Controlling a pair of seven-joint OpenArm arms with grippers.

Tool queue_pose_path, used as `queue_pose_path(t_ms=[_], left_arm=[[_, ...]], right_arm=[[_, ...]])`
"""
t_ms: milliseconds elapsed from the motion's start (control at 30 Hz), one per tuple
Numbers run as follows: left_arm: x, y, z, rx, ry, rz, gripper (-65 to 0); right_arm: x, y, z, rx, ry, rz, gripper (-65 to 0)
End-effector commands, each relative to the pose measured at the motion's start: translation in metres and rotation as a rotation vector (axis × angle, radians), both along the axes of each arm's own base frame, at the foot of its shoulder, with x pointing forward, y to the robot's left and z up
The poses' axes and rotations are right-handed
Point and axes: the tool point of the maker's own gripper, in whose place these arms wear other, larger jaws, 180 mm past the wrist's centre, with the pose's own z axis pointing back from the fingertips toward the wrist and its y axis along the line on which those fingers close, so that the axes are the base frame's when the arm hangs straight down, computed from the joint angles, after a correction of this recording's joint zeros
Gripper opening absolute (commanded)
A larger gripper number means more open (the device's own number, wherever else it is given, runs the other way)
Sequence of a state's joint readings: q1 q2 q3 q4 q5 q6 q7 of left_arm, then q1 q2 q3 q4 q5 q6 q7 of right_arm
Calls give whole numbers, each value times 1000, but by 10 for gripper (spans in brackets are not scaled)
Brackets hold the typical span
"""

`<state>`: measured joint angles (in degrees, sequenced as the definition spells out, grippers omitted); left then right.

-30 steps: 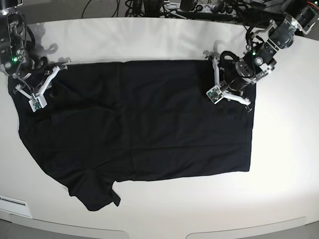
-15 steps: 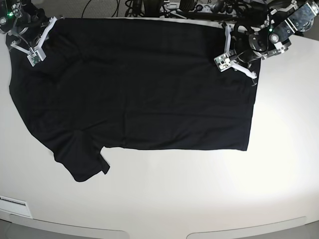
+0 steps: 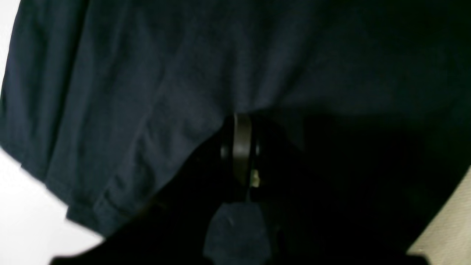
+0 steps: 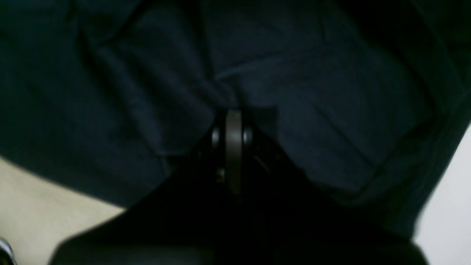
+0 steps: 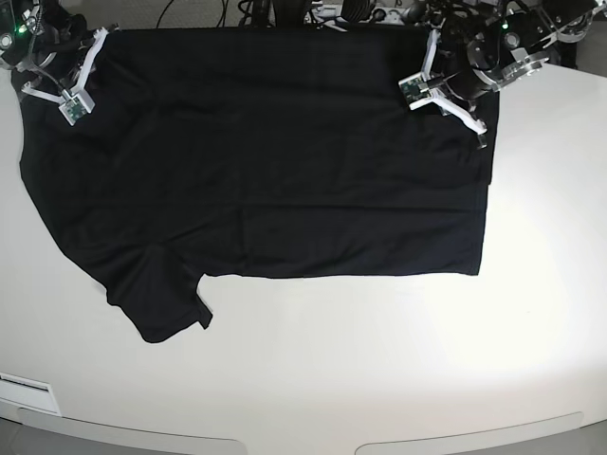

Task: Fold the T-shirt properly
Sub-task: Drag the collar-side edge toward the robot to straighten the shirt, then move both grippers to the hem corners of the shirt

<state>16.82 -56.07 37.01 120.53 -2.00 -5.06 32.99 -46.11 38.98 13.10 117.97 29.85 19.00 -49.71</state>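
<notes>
The T-shirt (image 5: 275,161) lies folded in half over the far half of the white table (image 5: 379,370), one sleeve trailing toward the near left. Its far edge is pinched by the left gripper (image 5: 453,87) and the right gripper (image 5: 59,78), jaws pressed together on cloth. A lengthwise fold is seen; further folding is judged outstanding.

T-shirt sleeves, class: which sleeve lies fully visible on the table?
The sleeve at the T-shirt's lower-left corner in the base view, spread flat; no other sleeve shows.

T-shirt (image 5: 275,161) on table (image 5: 379,360); pincers behind
</notes>
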Motion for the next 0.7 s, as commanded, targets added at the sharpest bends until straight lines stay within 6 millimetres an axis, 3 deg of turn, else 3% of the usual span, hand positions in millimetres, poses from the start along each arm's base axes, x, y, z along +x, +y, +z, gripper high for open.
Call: queue_pose_path(t_ms=[0, 133, 267, 433, 533, 667], left_arm=[[4, 2, 8, 12, -25, -9, -650], [11, -11, 27, -37, -89, 5, -650], [25, -15, 50, -72, -175, 84, -650], [60, -8, 92, -122, -392, 183, -650], [86, 15, 101, -125, -413, 271, -650], [137, 64, 119, -135, -462, 416, -650]], right_arm=[[6, -1, 9, -25, -28, 29, -610], [23, 1, 31, -113, -118, 76, -482], [43, -2, 57, -215, -244, 85, -467], [58, -2, 73, -233, -351, 51, -467], [59, -2, 74, -225, -361, 36, -467], [60, -2, 74, -225, -363, 36, -467]])
